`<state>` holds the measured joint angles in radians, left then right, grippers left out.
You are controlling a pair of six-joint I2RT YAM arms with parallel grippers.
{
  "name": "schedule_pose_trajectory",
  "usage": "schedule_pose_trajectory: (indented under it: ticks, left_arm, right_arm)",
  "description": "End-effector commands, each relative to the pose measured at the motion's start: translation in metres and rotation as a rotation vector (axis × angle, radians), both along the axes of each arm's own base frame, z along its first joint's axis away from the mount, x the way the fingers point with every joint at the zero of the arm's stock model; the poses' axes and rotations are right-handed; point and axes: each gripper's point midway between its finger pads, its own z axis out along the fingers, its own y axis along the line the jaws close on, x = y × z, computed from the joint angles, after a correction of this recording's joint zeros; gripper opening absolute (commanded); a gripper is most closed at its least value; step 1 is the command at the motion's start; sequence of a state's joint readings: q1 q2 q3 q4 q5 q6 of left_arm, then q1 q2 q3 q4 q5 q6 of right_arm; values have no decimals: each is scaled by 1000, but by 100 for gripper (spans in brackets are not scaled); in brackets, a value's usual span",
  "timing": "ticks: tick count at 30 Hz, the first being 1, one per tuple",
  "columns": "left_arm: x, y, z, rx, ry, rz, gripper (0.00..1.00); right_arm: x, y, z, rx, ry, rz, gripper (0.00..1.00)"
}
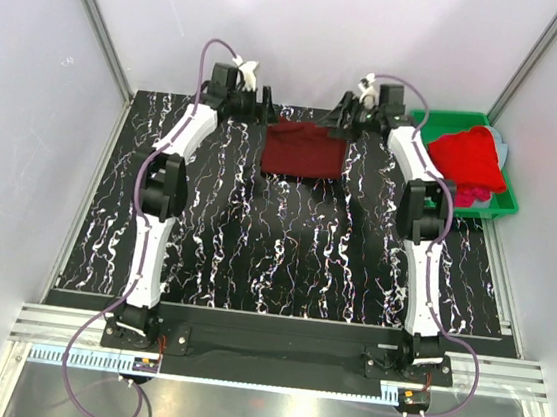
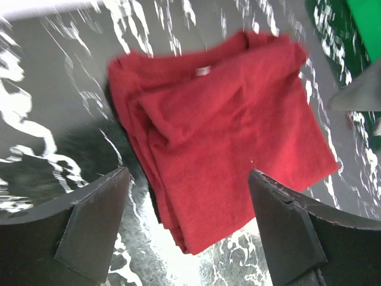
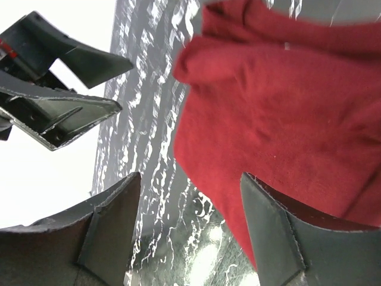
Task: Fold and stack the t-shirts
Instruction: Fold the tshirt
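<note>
Since the maroon t-shirt [image 1: 305,149] lies folded on the counter [image 1: 254,246] between my left gripper [image 2: 187,176] and right gripper [image 3: 189,176] — both spread, holding nothing — I'd call one nearly done. Off the right gripper's outer side, the red t-shirt [image 1: 469,155] and pink t-shirt [image 1: 476,194] sit bunched in the green bin [image 1: 505,206]: folding, stacking left.

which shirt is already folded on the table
The dark maroon t-shirt, folded but still rumpled on the black marbled table. The bright red t-shirt lies bunched in the green bin instead.
</note>
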<state>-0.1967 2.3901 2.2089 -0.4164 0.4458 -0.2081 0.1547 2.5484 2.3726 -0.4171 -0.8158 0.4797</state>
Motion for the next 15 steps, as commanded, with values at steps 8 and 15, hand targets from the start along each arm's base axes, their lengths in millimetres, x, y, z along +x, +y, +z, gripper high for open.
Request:
schedule_pose_trajectory:
  ticks: [8, 15]
  left_arm:
    - [-7, -49, -13, -239, 62, -161, 86]
    - [0, -77, -29, -288, 67, -159, 84]
  right_arm:
    - [-15, 26, -41, 17, 98, 62, 75]
    - [-25, 34, -62, -7, 140, 82, 75]
